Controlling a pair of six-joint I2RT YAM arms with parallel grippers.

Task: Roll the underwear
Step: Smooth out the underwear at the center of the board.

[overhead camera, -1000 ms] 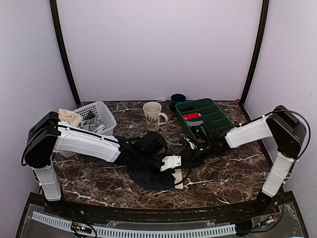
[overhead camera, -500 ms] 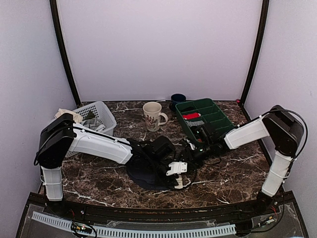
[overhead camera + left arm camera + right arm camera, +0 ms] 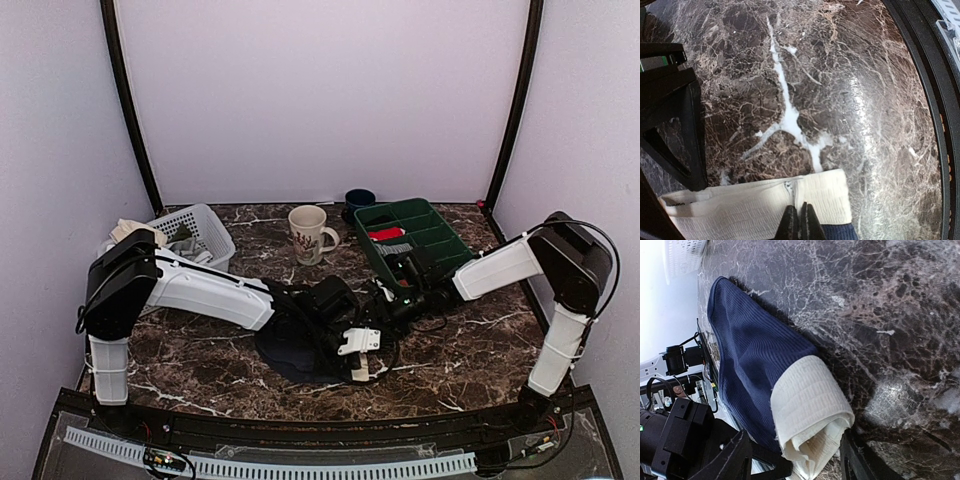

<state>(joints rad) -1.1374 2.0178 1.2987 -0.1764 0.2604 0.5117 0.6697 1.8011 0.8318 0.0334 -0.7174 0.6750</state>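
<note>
– Left gripper (image 3: 358,358), seen from overhead, is down on the near-right edge of the soft navy-blue cloth underwear (image 3: 290,350) with its cream-white waistband. The cloth spreads out to its left on the dark marble table (image 3: 470,350).

– And the right gripper (image 3: 388,300)?

– Just behind the left one, low over that same edge. A cream ceramic mug (image 3: 308,233) stands well behind both.

– What does the left wrist camera give?

– Its fingertips (image 3: 789,225) are clenched together right on the waistband (image 3: 740,212). Whether they nip a fold, I cannot tell. Bare marble lies ahead of them.

– The right wrist?

– Jaws apart, released, one finger (image 3: 727,460) on either side of the folded cream end. Navy cloth runs away ahead of them, and a white plastic basket (image 3: 682,255) sits far beyond.
</note>
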